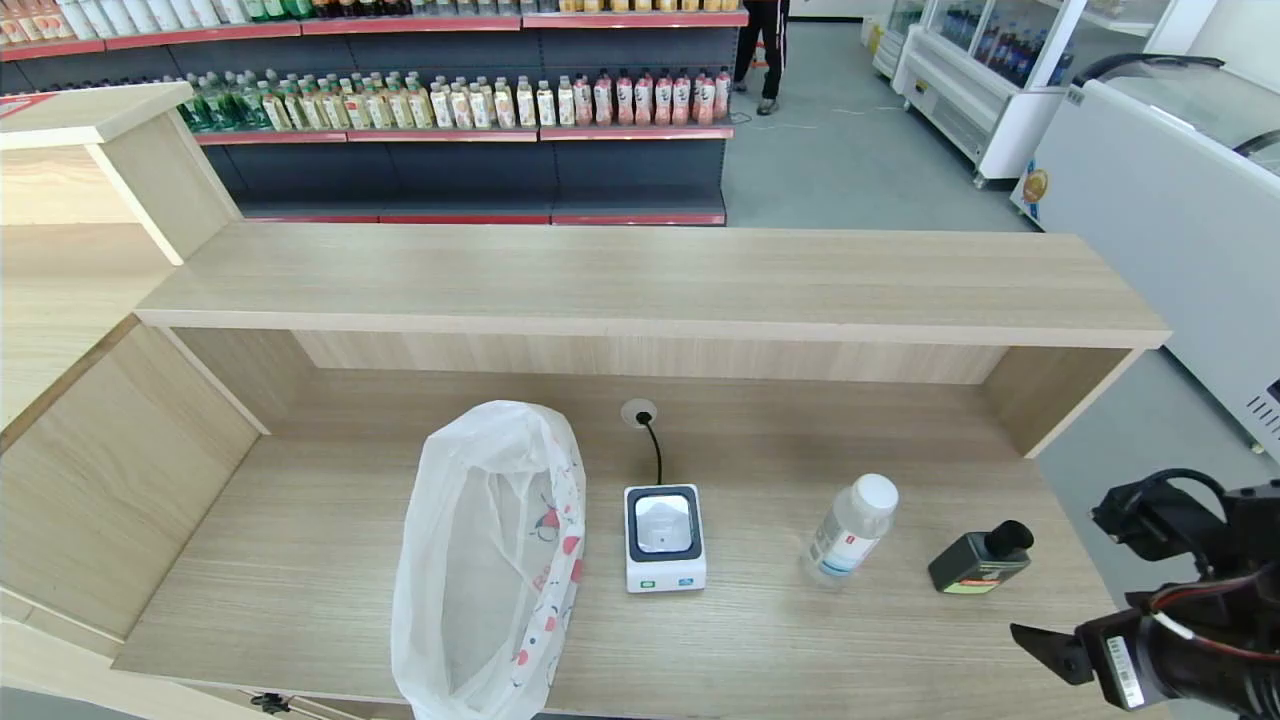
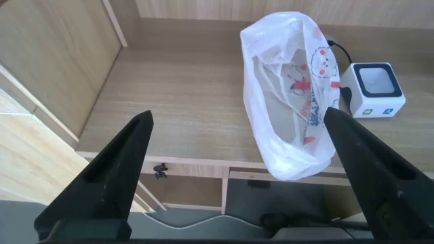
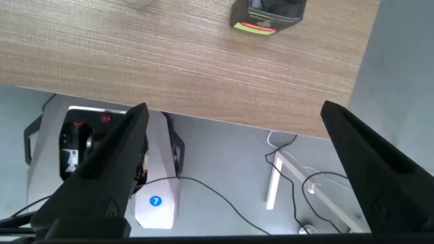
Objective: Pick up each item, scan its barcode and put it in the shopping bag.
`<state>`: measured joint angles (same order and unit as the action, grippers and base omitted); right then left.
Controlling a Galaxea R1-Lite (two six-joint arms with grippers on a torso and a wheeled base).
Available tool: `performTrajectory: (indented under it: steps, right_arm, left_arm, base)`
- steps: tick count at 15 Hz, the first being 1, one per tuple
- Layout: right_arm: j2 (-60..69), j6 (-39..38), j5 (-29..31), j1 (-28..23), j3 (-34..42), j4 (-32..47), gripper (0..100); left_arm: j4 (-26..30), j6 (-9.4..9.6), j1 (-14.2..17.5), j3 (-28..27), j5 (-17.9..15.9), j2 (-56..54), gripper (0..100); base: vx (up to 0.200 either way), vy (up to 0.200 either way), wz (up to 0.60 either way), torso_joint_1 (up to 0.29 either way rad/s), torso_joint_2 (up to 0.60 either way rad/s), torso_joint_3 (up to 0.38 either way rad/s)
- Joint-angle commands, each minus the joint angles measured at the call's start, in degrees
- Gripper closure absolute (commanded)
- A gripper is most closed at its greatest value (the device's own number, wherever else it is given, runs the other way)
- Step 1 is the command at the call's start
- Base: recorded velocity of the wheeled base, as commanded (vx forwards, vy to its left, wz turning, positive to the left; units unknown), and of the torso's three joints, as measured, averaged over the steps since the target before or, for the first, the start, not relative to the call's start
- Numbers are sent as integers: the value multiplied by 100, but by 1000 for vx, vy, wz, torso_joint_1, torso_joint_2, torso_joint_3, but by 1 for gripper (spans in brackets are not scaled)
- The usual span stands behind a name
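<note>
A white plastic shopping bag [image 1: 490, 560] stands open on the left part of the wooden counter [image 1: 300, 560]. Right of it sits a white barcode scanner [image 1: 664, 535] with a dark glass top. Further right a clear bottle with a white cap [image 1: 852, 530] stands slightly tilted, and a dark green bottle with a black cap [image 1: 980, 560] stands upright. My right arm [image 1: 1180, 620] hangs off the counter's front right corner. My right gripper [image 3: 237, 176] is open and holds nothing, with the dark bottle [image 3: 268, 13] beyond it. My left gripper [image 2: 237, 183] is open over the front edge, short of the bag [image 2: 291, 102] and scanner [image 2: 376, 88].
A raised wooden ledge [image 1: 650, 280] runs along the back of the counter, with side walls at both ends. The scanner's cable [image 1: 655, 450] leads to a hole in the counter. Store shelves with bottles [image 1: 460, 100] and freezers [image 1: 1150, 180] stand behind.
</note>
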<state>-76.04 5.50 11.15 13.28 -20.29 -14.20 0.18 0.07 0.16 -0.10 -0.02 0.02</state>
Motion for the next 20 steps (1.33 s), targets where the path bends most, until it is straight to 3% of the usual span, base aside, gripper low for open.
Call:
performTrajectory:
  steps: [1,10,20]
  right_arm:
    - [-859,4,36,307,104,-478,0]
    - [-2257,4,124,597,236,-2746,0]
    - [-3232,39,106,799,244,-4161,0]
  left_arm:
    - [-1,1,2,1,-6,-2,0]
    - [-1,1,2,1,-6,-2,0]
    - [-1,1,2,1,2,-2,0]
  base:
    - [0,0,0,0,0,0]
    - [0,0,0,0,0,0]
    - [0,0,0,0,0,0]
